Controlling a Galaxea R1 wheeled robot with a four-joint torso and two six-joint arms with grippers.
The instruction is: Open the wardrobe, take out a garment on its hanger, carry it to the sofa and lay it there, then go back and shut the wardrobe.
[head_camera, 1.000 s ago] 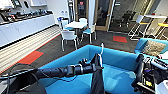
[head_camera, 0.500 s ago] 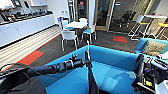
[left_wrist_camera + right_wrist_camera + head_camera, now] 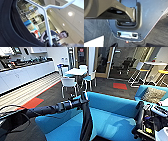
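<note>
now the left arm [image 3: 50, 109] is holding the black garment [image 3: 86, 119] out over the blue sofa [image 3: 112, 122], jaws seemingly clamped on the white hanger [image 3: 46, 25], so lowering and laying it flat is probably what is wanted.

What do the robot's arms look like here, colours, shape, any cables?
In the head view the left arm is a slim black tube with ringed joints and glossy highlights, and a thin black cable loops near its base. The right arm is also black and jointed, beside exposed wiring and grey hardware.
</note>
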